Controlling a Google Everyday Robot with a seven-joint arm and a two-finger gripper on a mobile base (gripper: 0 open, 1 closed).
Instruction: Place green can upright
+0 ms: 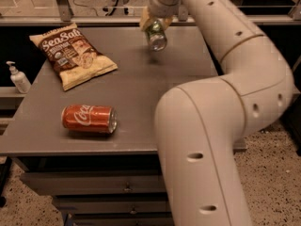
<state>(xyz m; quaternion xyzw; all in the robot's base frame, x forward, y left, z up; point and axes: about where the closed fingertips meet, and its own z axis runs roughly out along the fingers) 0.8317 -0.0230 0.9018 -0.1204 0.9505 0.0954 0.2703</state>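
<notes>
Pump bottle [19, 76]: stands upright off the left edge of the table [141, 88], on a lower ledge, apart from the tabletop.

Chip bag [73, 55]: lies flat near the far left corner, printed face up, its bottom end angled towards the middle of the tabletop.

Red can [89, 119]: lies on its side near the front edge, left of centre, long axis running along that edge, silver end facing right. Well apart from the chip bag.

Green can [156, 34]: near the far edge, a little right of centre. It is tilted, not upright, with one silver end turned down and towards the camera. That end is clear of the tabletop.

Gripper [153, 21]: directly over the green can at the far edge. Its fingers [145, 21] are closed on the can's upper part, a yellowish pad showing against its left side.

Arm [225, 102]: runs from the gripper along the right edge of the tabletop and down past the front right corner, hiding that part of the table.
</notes>
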